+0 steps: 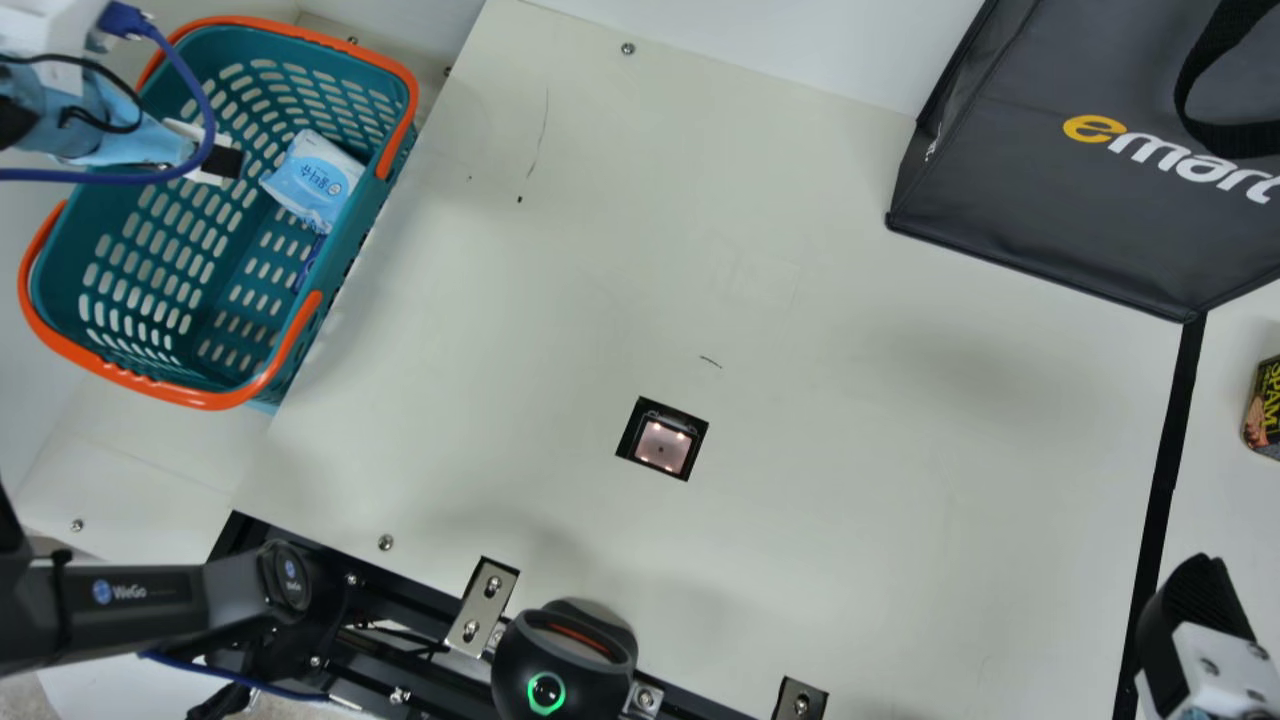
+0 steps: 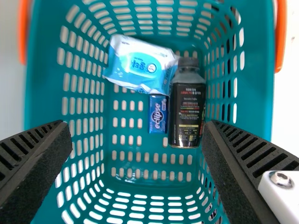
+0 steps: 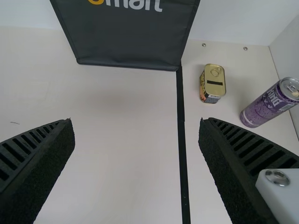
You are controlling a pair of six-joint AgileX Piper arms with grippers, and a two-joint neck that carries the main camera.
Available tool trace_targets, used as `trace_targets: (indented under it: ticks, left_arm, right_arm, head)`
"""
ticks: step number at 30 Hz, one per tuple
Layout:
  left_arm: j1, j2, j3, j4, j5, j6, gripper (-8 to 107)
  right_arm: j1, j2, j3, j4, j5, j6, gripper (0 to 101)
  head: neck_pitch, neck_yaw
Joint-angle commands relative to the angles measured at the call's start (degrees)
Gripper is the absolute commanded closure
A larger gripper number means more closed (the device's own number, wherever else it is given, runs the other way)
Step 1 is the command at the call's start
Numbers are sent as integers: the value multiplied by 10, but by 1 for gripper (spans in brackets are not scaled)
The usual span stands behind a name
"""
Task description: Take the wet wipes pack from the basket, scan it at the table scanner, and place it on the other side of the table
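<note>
Counted three goods in the one teal basket (image 1: 400, 90) beside the left edge of the tabletop (image 1: 500, 320): one wet wipes pack (image 1: 315, 180), one dark bottle (image 2: 187, 105) and one small blue packet (image 2: 159, 114). Found the pack at one end of the basket floor, right beside the bottle's cap, with the packet close by, alongside the bottle. Noted two orange handles on the basket.

Saw two hands, with two ribbed fingers each. Placed the left hand (image 1: 225, 162) above the basket, both fingers spread wide over the three goods. Placed the right hand (image 1: 1190, 600) over the right part of the tabletop, likewise with both fingers well apart.

Counted one scanner (image 1: 662, 443), set into the tabletop, well apart from the pack. Spotted one dark bag (image 1: 1050, 230) toward the far right, near one black strip (image 3: 182, 140), and past that strip one tin (image 3: 213, 84) and one purple can (image 3: 268, 106).
</note>
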Motion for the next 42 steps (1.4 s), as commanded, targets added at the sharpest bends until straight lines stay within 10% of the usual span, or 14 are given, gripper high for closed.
trace_targets:
  ticks: [1, 42]
  left_arm:
    - [-2, 12, 6, 1, -10, 4, 9]
    - [16, 143, 130, -95, -187, -52, 9]
  right_arm:
    - [0, 0, 0, 0, 0, 0, 6]
    - [0, 0, 0, 1, 0, 0, 6]
  head:
    - [-17, 2]
    - [-17, 2]
